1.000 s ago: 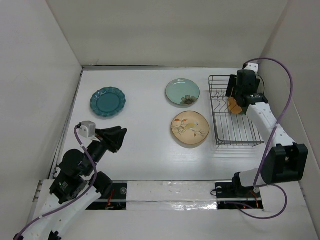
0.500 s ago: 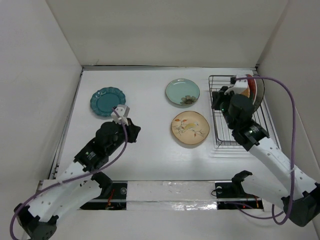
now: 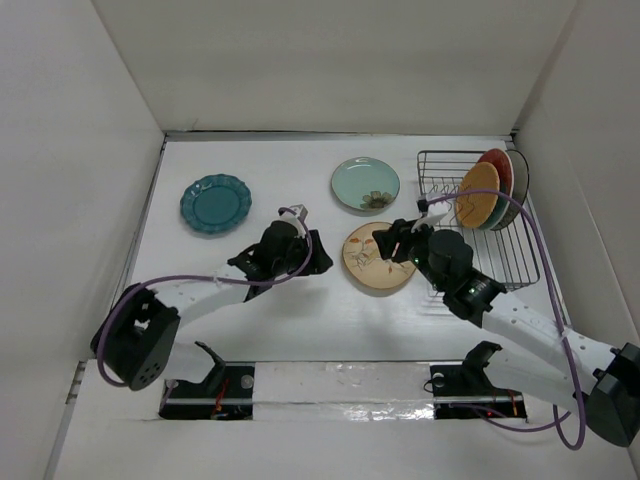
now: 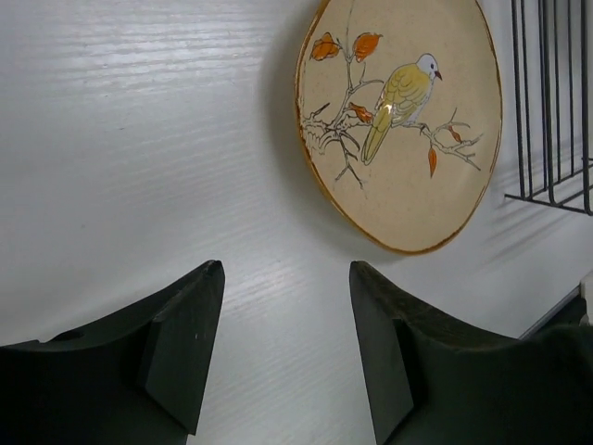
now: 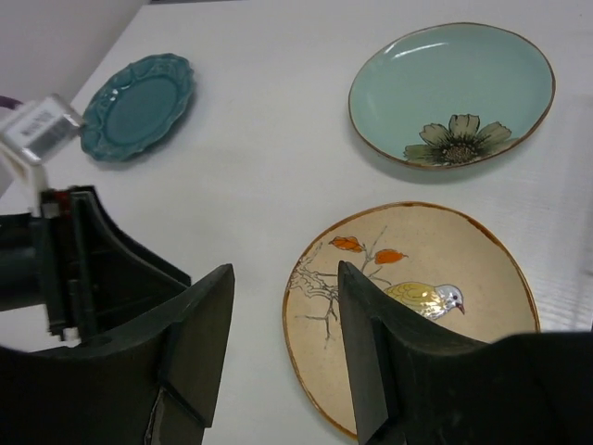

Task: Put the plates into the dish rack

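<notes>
Looking down, we saw the tan plate (image 3: 380, 258) flat on the desk (image 3: 290, 190), left of the dish rack (image 3: 515, 265), just ahead of our left fingers (image 4: 185, 338) and beneath our right fingers (image 5: 199, 343). Both pairs gaped empty, and we judged the left nearer.

Red plate (image 3: 497, 160): mostly hidden behind orange plate (image 3: 478, 195). Dish rack (image 4: 553, 102): cut off at right edge, left wrist view.

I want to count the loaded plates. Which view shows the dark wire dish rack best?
The top external view: nearly the whole rectangular dark wire dish rack shows there, plates standing at its far end. The left wrist view catches only some wires; the right wrist view shows none.
</notes>
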Controlling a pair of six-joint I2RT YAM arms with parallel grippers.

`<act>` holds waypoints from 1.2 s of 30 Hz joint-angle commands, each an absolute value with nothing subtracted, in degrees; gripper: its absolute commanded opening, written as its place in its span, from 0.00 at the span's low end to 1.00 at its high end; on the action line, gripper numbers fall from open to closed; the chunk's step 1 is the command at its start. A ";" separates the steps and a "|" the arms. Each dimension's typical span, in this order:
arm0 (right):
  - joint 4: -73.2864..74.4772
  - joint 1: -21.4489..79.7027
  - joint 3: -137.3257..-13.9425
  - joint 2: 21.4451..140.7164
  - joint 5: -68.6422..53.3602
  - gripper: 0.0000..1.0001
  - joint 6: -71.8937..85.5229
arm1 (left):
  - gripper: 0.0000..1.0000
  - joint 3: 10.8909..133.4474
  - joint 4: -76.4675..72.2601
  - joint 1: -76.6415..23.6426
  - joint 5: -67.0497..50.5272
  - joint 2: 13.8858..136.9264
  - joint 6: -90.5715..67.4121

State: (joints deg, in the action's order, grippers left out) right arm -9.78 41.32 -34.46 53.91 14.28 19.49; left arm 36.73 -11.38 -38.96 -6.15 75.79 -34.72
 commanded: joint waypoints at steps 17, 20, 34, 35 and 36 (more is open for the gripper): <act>-19.07 41.57 -33.40 53.35 8.79 0.54 21.01 | 0.44 51.68 -21.00 -41.22 -5.27 101.25 -38.76; -18.90 41.57 -33.49 53.88 8.70 0.54 21.01 | 0.39 52.73 -21.62 -41.22 -6.06 103.53 -38.24; -18.20 41.57 -33.66 54.93 8.70 0.53 21.09 | 0.00 48.18 -29.61 -39.38 -7.91 107.06 -39.55; -18.11 41.57 -33.75 55.11 8.88 0.53 21.01 | 0.00 47.29 -30.58 -38.85 -7.48 106.01 -39.64; -18.02 41.57 -33.66 55.11 8.88 0.53 21.01 | 0.00 46.33 -30.76 -38.85 -6.77 103.82 -39.64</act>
State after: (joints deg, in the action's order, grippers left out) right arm -15.05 41.32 -33.63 54.89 8.95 20.82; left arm 49.89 -31.35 -39.68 -10.00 107.46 -42.26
